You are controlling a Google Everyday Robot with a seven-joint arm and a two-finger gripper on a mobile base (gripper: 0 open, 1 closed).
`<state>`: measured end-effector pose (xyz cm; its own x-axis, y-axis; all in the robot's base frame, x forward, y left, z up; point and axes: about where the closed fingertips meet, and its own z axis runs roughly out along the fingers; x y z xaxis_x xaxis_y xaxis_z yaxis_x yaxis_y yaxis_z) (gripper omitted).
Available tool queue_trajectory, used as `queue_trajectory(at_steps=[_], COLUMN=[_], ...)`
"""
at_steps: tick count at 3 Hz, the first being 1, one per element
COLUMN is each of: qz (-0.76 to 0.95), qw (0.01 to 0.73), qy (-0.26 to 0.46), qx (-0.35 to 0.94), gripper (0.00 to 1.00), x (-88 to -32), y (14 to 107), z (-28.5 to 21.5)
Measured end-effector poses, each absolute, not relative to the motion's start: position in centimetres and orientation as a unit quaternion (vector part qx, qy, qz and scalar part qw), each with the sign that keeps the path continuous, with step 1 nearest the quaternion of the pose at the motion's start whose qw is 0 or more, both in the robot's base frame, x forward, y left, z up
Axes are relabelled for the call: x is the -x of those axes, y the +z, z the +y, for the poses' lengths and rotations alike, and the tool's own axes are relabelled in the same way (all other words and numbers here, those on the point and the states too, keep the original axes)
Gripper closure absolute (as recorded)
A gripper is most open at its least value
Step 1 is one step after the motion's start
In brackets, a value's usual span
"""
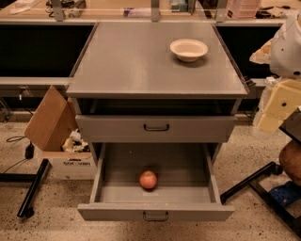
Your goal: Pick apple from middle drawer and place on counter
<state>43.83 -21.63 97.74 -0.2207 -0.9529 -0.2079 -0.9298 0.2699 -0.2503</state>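
Observation:
The red apple [148, 179] with yellowish patches lies on the grey floor of the middle drawer [181, 165], which is pulled out wide open. It sits near the drawer's front centre. The drawer above [117, 128] stands a little out, with a dark loop handle. The grey counter [136, 61] tops the cabinet. My gripper [275, 110], pale yellow below a white arm housing, hangs at the right edge of the view. It is beside the cabinet's right side, well apart from the apple and about level with the upper drawer.
An off-white bowl [188, 49] stands on the counter's far right. A tilted cardboard box [51, 120] and a white carton [70, 164] sit on the floor left of the cabinet. Black frame legs lie at the left [33, 188] and right [254, 181]. A tan workbench [117, 9] runs behind.

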Motion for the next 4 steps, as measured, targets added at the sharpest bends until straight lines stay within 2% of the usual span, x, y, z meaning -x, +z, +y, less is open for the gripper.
queue_trajectory(at_steps=[1, 2, 3, 4], qz=[0.78, 0.776, 0.767, 0.761], qw=[0.163, 0.157, 0.154, 0.168], qy=[-0.036, -0.015, 0.052, 0.076], qx=[0.603, 0.61, 0.621, 0.622], gripper=[0.0, 0.0, 0.0, 0.0], x=[-43.8, -44.4, -44.9, -45.6], y=[97.8, 93.9, 84.8, 79.3], z=[-21.6, -21.9, -21.5, -20.6])
